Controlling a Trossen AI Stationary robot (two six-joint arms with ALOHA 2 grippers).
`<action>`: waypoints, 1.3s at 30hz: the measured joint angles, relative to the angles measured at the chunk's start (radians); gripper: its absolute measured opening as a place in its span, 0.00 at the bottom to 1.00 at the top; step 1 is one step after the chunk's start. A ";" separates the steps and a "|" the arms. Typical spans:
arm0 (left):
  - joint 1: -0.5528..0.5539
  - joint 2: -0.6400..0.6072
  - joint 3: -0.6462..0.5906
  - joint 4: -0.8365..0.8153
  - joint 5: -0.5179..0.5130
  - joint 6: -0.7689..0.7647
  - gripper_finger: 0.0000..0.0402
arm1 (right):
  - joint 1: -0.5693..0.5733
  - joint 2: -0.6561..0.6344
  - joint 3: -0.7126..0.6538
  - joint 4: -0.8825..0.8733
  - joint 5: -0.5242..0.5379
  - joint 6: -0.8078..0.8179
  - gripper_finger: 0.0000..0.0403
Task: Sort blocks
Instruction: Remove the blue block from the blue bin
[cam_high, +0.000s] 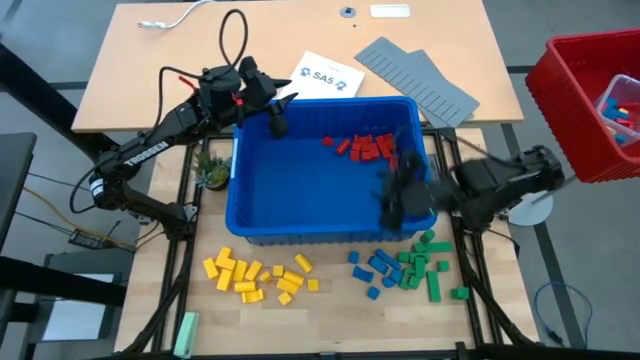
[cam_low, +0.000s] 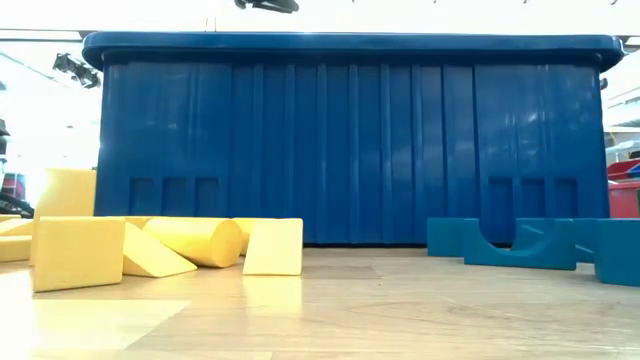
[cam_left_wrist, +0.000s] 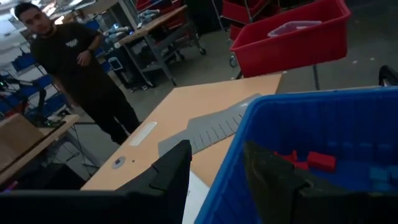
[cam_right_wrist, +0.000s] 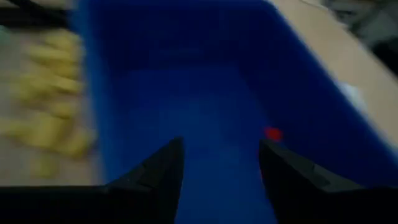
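Four colours of blocks, three of them grouped on the surface (cam_high: 330, 310) along the near wall of the blue bin (cam_high: 232, 195). Yellow blocks (cam_high: 258, 278) off its near left corner, blue blocks (cam_high: 372, 268) and green blocks (cam_high: 425, 265) off its near right corner. Heaps kept apart, plainly to stop colours mixing.

Red blocks (cam_high: 365, 148) lying inside the bin, bunched toward its far right corner; by the look of it, the last colour to lift out.

Left pincer (cam_high: 277, 122) at the bin's far left corner, spread and empty, fingers (cam_left_wrist: 171, 180) well above the rim. Probably parked there to stay clear of the work.

Right pincer (cam_high: 397, 205) above the bin beside its right wall, a little nearer than the red blocks, spread with nothing between the fingers (cam_right_wrist: 155, 180). Seems placed for a reach into the red cluster.

Plenty of bare floor across the bin's left and middle. Tight only at the far right corner, with the red blocks hemmed by walls on two sides. Room for a red heap on the bare surface along the near wall, between the yellow and blue heaps. Grey panels (cam_high: 420, 75) beyond the bin's far right corner and a red basket (cam_high: 580, 100) well off to its right, both out of the way. Worth minding the tall rim on any lift out.
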 joint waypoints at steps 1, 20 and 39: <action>0.000 0.000 0.000 -0.001 0.000 -0.015 0.39 | -0.045 -0.003 0.000 -0.019 0.002 -0.035 0.48; 0.000 0.000 0.000 -0.188 0.000 -0.045 0.39 | -0.804 0.161 -0.148 -0.073 -0.777 -0.654 0.61; 0.000 0.073 0.000 -0.200 0.000 -0.003 0.39 | -0.868 0.291 -0.483 -0.021 -0.906 -0.979 0.57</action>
